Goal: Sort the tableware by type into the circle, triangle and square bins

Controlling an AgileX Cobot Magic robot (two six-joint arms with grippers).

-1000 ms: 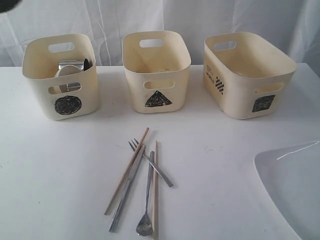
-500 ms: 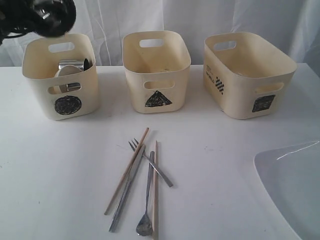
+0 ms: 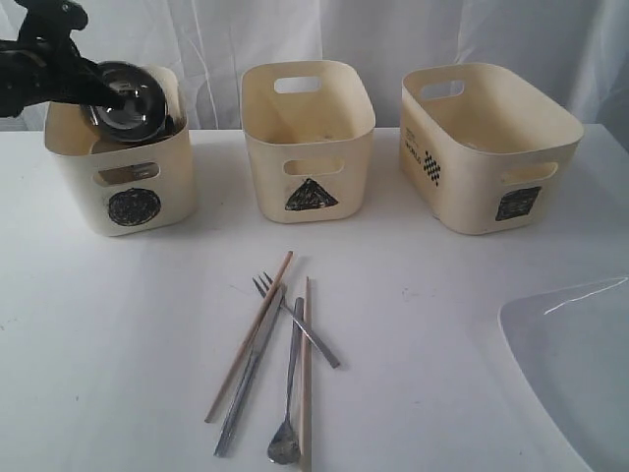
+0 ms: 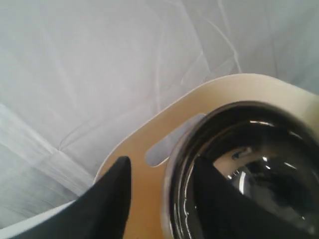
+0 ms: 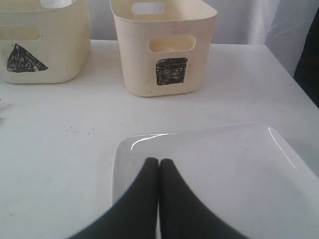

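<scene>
In the exterior view my left gripper (image 3: 79, 93) has swung in over the circle bin (image 3: 123, 192), bringing the steel bowl (image 3: 128, 98), which now sits tilted at the bin's mouth. The fork (image 3: 295, 320), knife (image 3: 251, 369), spoon (image 3: 287, 393) and chopsticks (image 3: 249, 334) lie untouched on the table (image 3: 98, 324). In my left wrist view my fingers (image 4: 112, 199) have just spread apart and straddle the bowl's rim loosely, so I judge the bowl delivered. In my right wrist view my right gripper (image 5: 158, 167) hangs pressed together, holding nothing, over the square plate (image 5: 214, 164), which is not yet sorted.
</scene>
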